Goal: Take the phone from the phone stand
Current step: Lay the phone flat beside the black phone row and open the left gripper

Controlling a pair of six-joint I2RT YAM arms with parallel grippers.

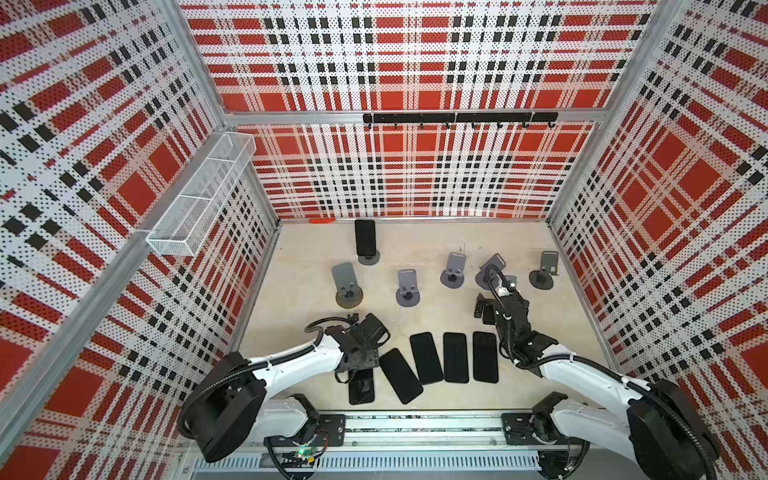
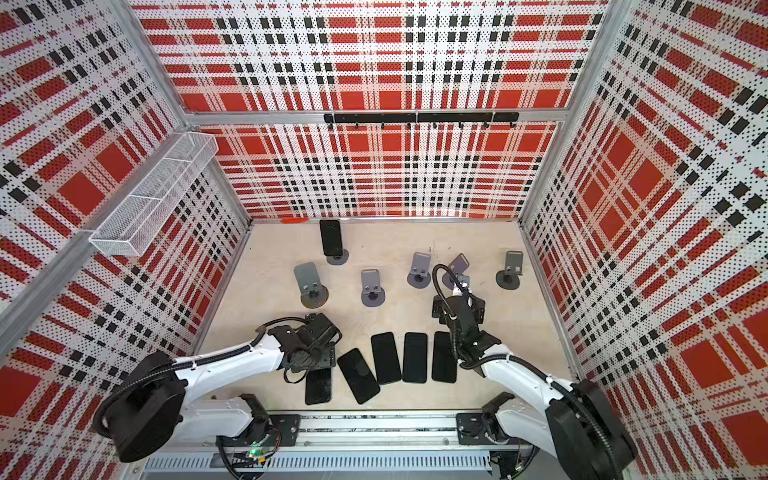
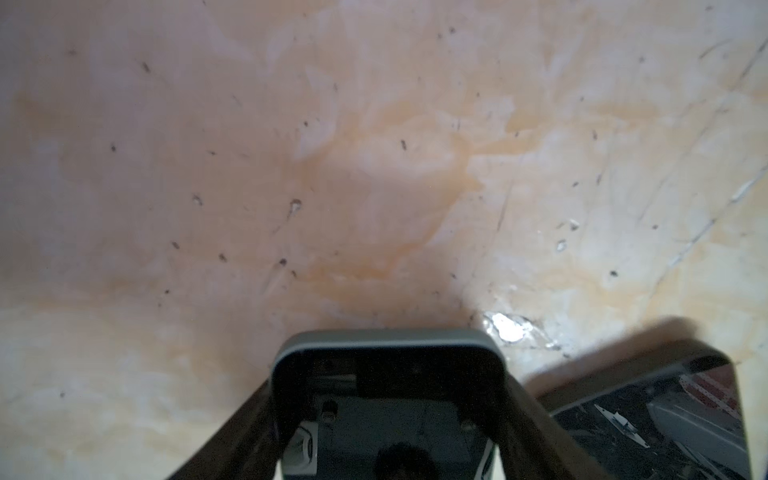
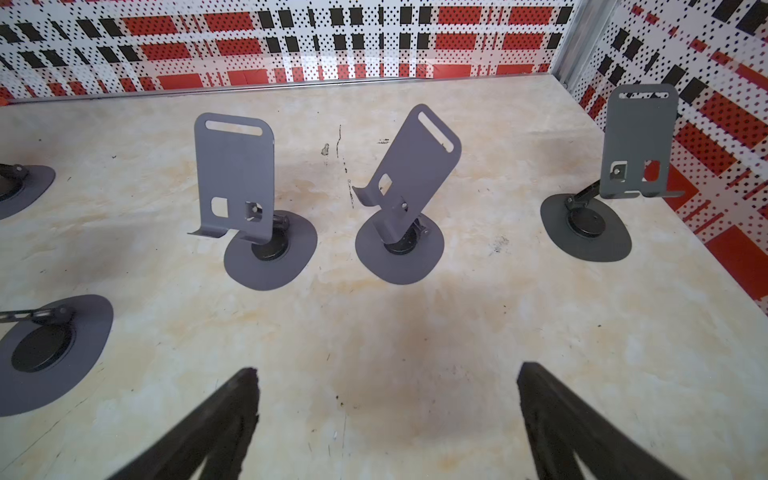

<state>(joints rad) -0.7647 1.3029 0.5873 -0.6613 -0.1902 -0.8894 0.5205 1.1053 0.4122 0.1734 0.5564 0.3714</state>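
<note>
My left gripper (image 1: pixel 371 330) is shut on a dark phone (image 1: pixel 376 325) low over the table's front left. In the left wrist view this phone (image 3: pixel 386 345) sits between the gripper's (image 3: pixel 388 399) two dark fingers, its grey-edged end pointing at the bare table. Another black phone (image 1: pixel 365 237) stands upright on a grey phone stand (image 1: pixel 369 260) at the back; both top views show it, phone (image 2: pixel 331 237). My right gripper (image 1: pixel 484 309) hovers open right of centre; in the right wrist view the gripper (image 4: pixel 386 374) holds nothing.
Several black phones (image 1: pixel 426 357) lie flat in a row at the front, one (image 3: pixel 665 415) close beside the held phone. Several empty grey stands (image 1: pixel 347 280) cross the mid table, some (image 4: pixel 237 183) facing the right gripper. A wire basket (image 1: pixel 199 195) hangs on the left wall.
</note>
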